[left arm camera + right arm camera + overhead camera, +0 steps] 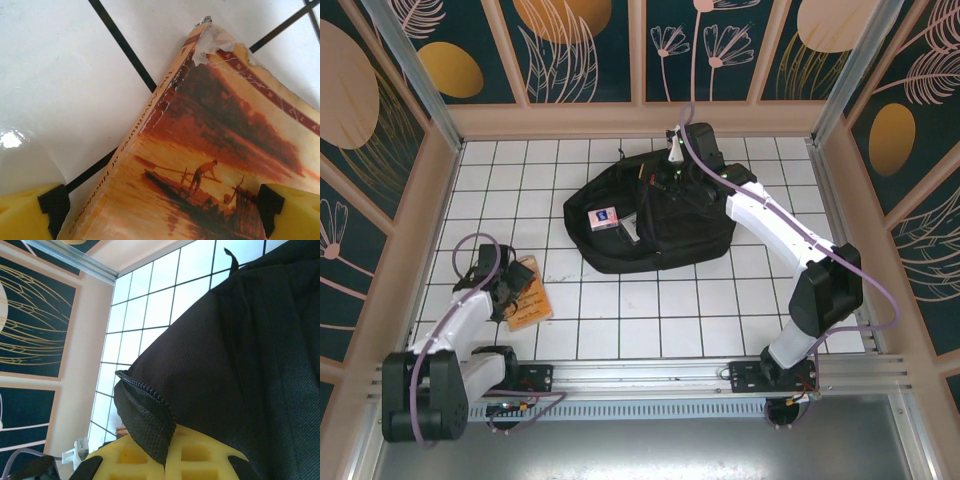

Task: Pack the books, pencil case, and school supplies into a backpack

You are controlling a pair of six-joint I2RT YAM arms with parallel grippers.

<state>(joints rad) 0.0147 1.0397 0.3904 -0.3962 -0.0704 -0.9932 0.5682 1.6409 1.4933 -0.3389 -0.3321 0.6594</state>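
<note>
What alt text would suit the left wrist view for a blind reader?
An orange book with a torn cover corner and a raft scene lies on the white tiled table. The left gripper is open, one yellow finger on either side.

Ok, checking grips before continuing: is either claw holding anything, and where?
The right claw pinches the large black fabric backpack by its zip-edged flap; the left claw is open above the orange paperback book, holding nothing.
</note>
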